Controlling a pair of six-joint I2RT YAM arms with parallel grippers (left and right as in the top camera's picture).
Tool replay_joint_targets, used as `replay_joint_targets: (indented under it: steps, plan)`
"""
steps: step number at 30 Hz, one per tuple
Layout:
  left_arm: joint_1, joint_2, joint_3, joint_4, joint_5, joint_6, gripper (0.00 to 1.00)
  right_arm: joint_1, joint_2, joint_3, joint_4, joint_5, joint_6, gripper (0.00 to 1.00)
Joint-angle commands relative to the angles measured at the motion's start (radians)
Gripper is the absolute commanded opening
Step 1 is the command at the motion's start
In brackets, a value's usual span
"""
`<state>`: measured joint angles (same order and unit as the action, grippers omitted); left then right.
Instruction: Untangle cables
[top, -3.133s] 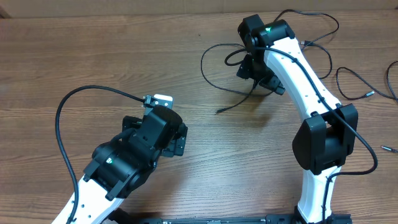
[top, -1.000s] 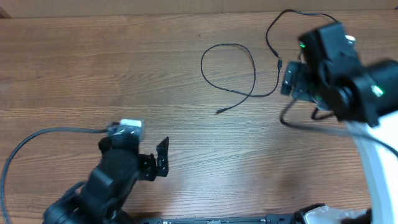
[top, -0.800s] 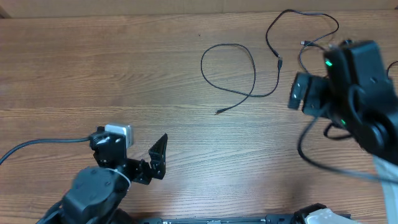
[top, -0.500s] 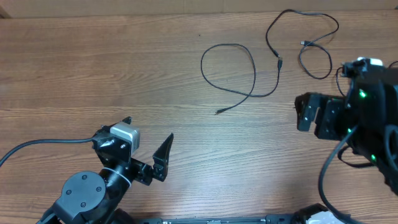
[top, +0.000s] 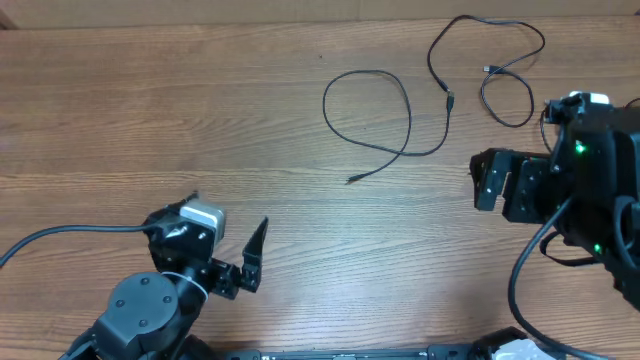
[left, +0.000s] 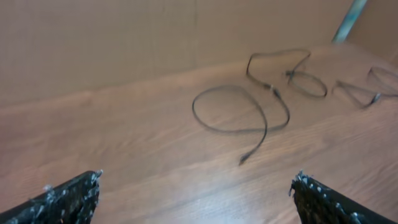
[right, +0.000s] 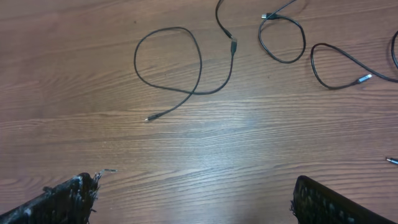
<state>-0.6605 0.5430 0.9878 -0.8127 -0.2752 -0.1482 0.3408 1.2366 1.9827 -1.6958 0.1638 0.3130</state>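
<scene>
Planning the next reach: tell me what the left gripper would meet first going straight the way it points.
Probably bare table, then the loose plug end of the looped cable, which lies slightly right of the open left gripper's line; depth is hard to judge.

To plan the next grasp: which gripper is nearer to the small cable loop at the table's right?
Right. The right gripper sits just nearside of the small cable loop; the left gripper is far off, across the table.
</scene>
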Motion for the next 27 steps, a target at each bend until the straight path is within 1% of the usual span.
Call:
replay_joint_targets:
  steps: [1, 9, 13, 27]
  plan:
    - [-0.001, -0.007, -0.003, -0.047, -0.016, 0.018, 1.00, 0.002, 0.010, -0.001, 0.002, -0.001, -0.008, 1.00]
    - [-0.001, -0.008, -0.003, -0.195, -0.012, 0.017, 0.99, 0.002, 0.030, -0.001, 0.002, -0.001, -0.008, 1.00]
    - [-0.001, -0.008, -0.003, -0.245, -0.013, 0.018, 1.00, 0.002, 0.034, -0.001, 0.002, -0.001, -0.008, 1.00]
    - [-0.001, -0.008, -0.003, -0.280, -0.013, 0.018, 0.99, 0.002, 0.034, -0.001, 0.002, -0.001, -0.008, 1.00]
